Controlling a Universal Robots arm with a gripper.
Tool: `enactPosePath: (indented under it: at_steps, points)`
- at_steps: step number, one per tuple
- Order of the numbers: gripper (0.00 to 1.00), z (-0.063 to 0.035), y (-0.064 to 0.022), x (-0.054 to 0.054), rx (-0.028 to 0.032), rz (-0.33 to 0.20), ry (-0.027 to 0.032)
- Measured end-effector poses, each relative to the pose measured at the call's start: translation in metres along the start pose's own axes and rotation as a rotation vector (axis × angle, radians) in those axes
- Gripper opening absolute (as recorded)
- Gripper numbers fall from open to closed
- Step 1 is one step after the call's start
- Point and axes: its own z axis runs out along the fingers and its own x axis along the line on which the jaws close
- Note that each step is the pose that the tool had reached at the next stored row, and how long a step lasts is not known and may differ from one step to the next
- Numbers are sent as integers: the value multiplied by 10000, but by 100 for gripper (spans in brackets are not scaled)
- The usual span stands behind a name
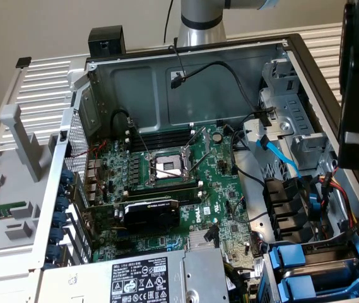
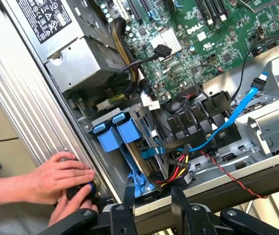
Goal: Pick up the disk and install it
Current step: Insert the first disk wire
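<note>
Currently my gripper point(image 2: 153, 192) stands partly open, holding nothing. It hovers near two blue carriers point(image 2: 111, 139) in their bay.

- You have an open desktop computer case point(image 1: 192, 76) lying on its side, its bare metal interior facing up.
- A green motherboard point(image 1: 223, 189) covers the case floor.
- A CPU socket point(image 1: 168, 167) with a silver chip in its metal frame sits near the board's middle.
- A black graphics card point(image 1: 151, 213) lies just below the socket in the exterior view.
- A silver power-supply box point(image 1: 135, 281) with a black-and-white label sits at the case's near edge.
- A light blue data cable point(image 1: 280, 158) runs across the drive bays on the exterior view's right.
- A red, yellow and black wire bundle point(image 2: 176, 172) lies beside the bays.
</note>
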Motion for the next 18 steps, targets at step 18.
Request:
enactPosePath:
  at_steps: [18]
  points:
    - [43,15,-33,78,-69,15,-140]
